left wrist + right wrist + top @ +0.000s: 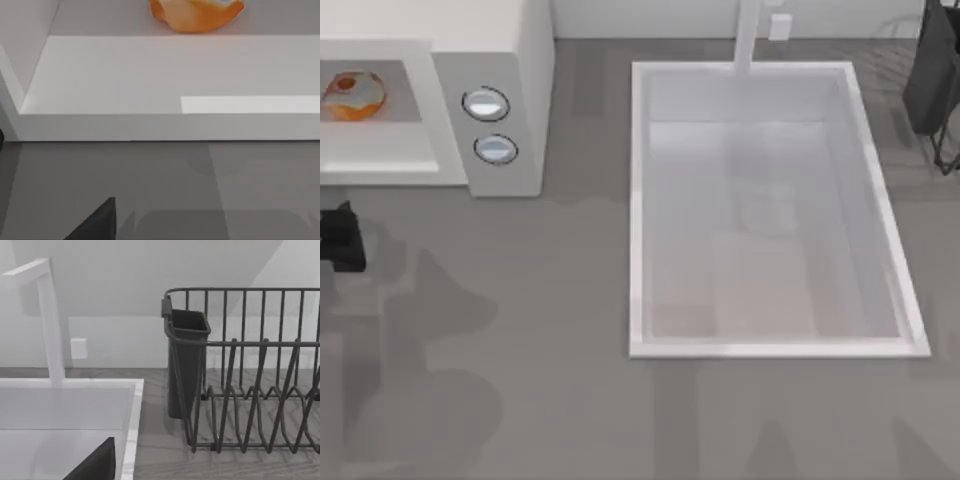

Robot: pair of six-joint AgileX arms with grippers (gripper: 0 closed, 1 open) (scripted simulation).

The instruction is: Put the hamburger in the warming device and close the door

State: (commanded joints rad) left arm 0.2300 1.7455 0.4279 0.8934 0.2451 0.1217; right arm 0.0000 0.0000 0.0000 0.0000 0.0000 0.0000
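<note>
1. Left gripper (342, 238) sits just in front of the warming device (510, 60); finger state: cannot tell.
2. Hamburger (355, 95) rests on the warming device's grey floor; the left wrist view shows its orange underside (195, 12).
3. Right wrist view adds a dark dish rack (250, 390) beside the sink basin (132, 405), well right of the warming device.
</note>
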